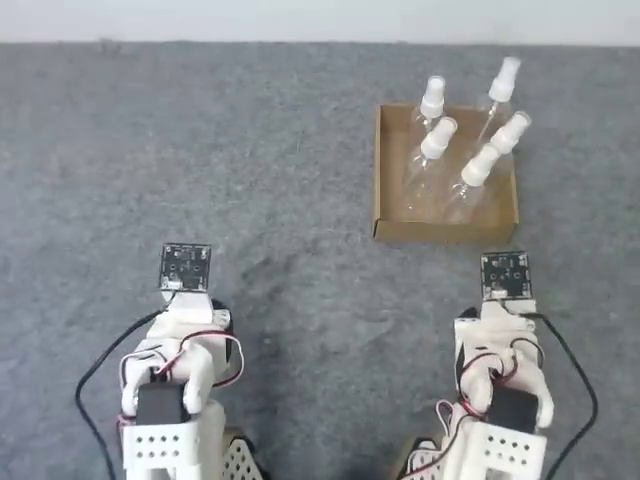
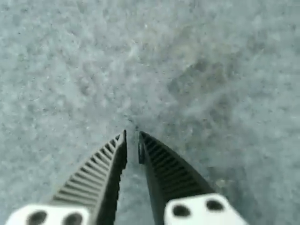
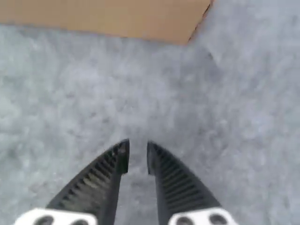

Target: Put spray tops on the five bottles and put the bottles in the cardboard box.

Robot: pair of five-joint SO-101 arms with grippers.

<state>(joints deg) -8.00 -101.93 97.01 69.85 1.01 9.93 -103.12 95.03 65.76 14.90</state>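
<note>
The cardboard box stands at the far right of the grey carpeted table. Several clear bottles stand inside it, each fitted with a white spray top. The left arm rests at the near left, and its gripper is shut over bare carpet with nothing in it. At the near right sits the right arm, just in front of the box. Its gripper is shut and holds nothing, and the box's near wall shows a short way beyond its tips.
Grey carpet covers the whole table. The wide left and middle parts hold no objects. Cables loop beside each arm's base at the near edge.
</note>
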